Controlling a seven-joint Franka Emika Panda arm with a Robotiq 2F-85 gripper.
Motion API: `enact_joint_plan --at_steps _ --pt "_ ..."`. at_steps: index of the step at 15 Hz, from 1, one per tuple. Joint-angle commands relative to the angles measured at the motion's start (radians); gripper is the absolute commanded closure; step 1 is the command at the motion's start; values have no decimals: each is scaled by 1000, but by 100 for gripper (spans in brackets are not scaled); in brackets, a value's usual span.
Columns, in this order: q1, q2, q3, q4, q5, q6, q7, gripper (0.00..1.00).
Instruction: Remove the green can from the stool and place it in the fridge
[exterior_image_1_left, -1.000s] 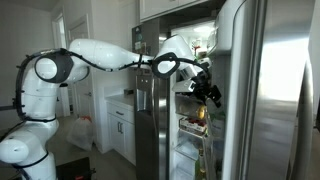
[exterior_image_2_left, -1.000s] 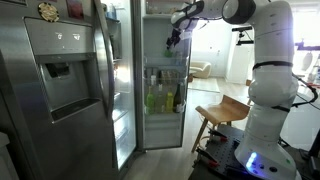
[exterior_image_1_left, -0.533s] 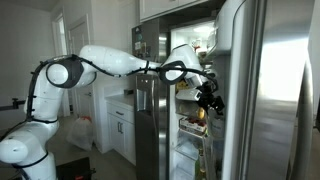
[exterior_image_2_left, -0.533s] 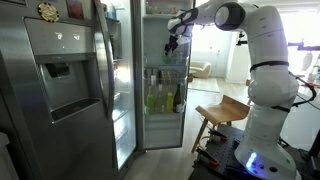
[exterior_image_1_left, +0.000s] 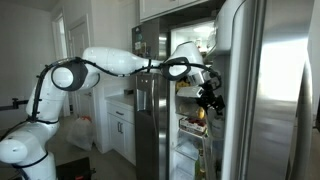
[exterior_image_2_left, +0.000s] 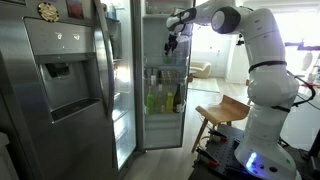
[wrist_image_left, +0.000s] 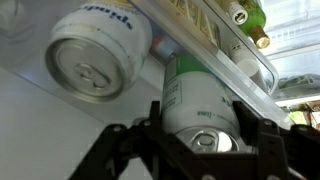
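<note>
In the wrist view my gripper (wrist_image_left: 198, 120) is shut on the green can (wrist_image_left: 195, 95), fingers on both its sides, held inside the fridge over a white shelf (wrist_image_left: 60, 140). A white can (wrist_image_left: 98, 55) with blue lettering lies beside it. In both exterior views the arm reaches into the open stainless-steel fridge (exterior_image_1_left: 270, 90) (exterior_image_2_left: 70, 80), with the gripper (exterior_image_1_left: 210, 97) (exterior_image_2_left: 172, 37) at upper shelf height. The can is too small to make out there. The wooden stool (exterior_image_2_left: 222, 112) stands empty beside the robot base.
Bottles (exterior_image_2_left: 162, 98) stand on a lower fridge shelf. A door rack with bottles (wrist_image_left: 245, 30) runs close to the can. The closed fridge door with dispenser panel (exterior_image_2_left: 65, 78) stands near the arm. White cabinets (exterior_image_1_left: 122, 125) stand behind.
The arm has stretched a little further into the fridge; the gripper with the can moved slightly deeper and lower. The grip is unchanged.
</note>
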Motion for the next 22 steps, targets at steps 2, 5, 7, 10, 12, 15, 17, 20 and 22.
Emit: enact_joint_plan --at_steps 2,5,7,10,12,15,17,20,22 --pt "-28 63 14 154 -18 -160 30 53" --pt "-37 97 16 214 -19 -220 39 53" --pt "-42 116 18 248 -19 -249 42 53" --pt "-49 143 23 297 -17 -282 44 0" --pt "-38 147 4 315 0 -284 38 0" --pt "-40 142 5 337 6 -294 35 0" --pt "-43 137 5 349 10 -312 36 0" --pt "-49 126 10 359 22 -365 26 0" --pt "-46 111 10 344 21 -381 19 0"
